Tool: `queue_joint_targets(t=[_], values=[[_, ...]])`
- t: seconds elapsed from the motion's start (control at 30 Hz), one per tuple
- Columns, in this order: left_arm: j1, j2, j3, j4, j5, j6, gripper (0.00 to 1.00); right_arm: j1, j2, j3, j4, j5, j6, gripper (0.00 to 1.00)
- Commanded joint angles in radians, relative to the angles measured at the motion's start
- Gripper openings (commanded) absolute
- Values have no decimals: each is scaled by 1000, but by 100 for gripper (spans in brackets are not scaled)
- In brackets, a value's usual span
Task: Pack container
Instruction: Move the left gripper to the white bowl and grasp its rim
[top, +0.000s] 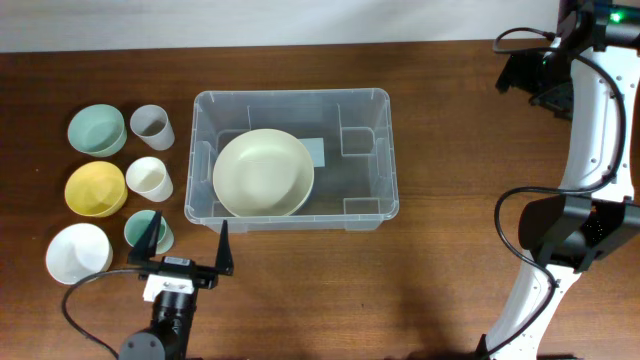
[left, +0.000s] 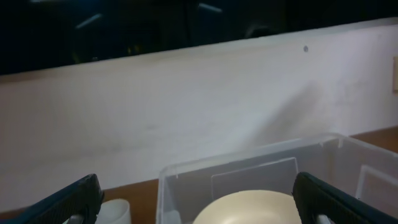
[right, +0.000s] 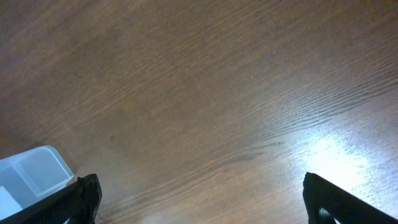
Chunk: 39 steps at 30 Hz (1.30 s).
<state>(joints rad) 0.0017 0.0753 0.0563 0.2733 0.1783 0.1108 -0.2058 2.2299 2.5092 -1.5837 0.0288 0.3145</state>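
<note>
Jaws of the left gripper (top: 187, 240) stand wide open and empty near the front edge of the brown wooden table (top: 430, 290), just before the front left corner of the large clear plastic rectangular container (top: 290, 94). Jaws of the right gripper (right: 200, 199) gape empty over the table's right side. The container sits mid-table toward the far edge, with a large cream round bowl (top: 263, 173) inside. Small bowls and cups (top: 96, 189) cluster by the left edge.

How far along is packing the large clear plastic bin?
Done: one large cream bowl sits inside the clear plastic bin. In hand: nothing; the left gripper hovers open. Left: three bowls and three cups on the wooden table.
</note>
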Motion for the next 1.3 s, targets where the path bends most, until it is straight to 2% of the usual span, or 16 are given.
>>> queue_joint_targets(t=[0.0,0.07,0.2,0.3,0.4,0.47,0.57,0.63,0.7,0.83,0.9,0.93,0.97,1.07,1.13,1.27], values=[[13,121,161,1,-2,119,100,2,9,-6,3,16,7,99],[27,242,297,-45,-2,146,100,2,9,-6,3,16,7,99],[42,522,663,-354,93,196,100,2,9,-6,3,16,7,99],[42,631,809,-482,84,199,100,2,9,-6,3,16,7,99],[42,705,907,-539,-28,201,100,2,9,-6,3,16,7,99],[43,762,1004,-619,-191,154,100,2,9,-6,3,16,7,99],[63,860,1204,-843,-421,27,100,2,9,-6,3,16,7,99],[100,937,1356,-1027,-465,-48,100,2,9,-6,3,16,7,99],[171,1025,1505,-1188,-410,-131,100,2,9,-6,3,16,7,99],[216,1084,1543,-1215,-229,-130,100,2,9,-6,3,16,7,99],[216,1100,1542,-1268,-227,-118,100,2,9,-6,3,16,7,99],[217,1111,1542,-1271,-274,-127,100,2,9,-6,3,16,7,99],[221,1119,1542,-1283,-341,-183,100,2,9,-6,3,16,7,99],[280,1141,1542,-1354,-535,-483,100,2,9,-6,3,16,7,99],[364,1156,1542,-1412,-533,-617,100,2,9,-6,3,16,7,99],[529,1192,1542,-1511,-462,-782,100,2,9,-6,3,16,7,99]])
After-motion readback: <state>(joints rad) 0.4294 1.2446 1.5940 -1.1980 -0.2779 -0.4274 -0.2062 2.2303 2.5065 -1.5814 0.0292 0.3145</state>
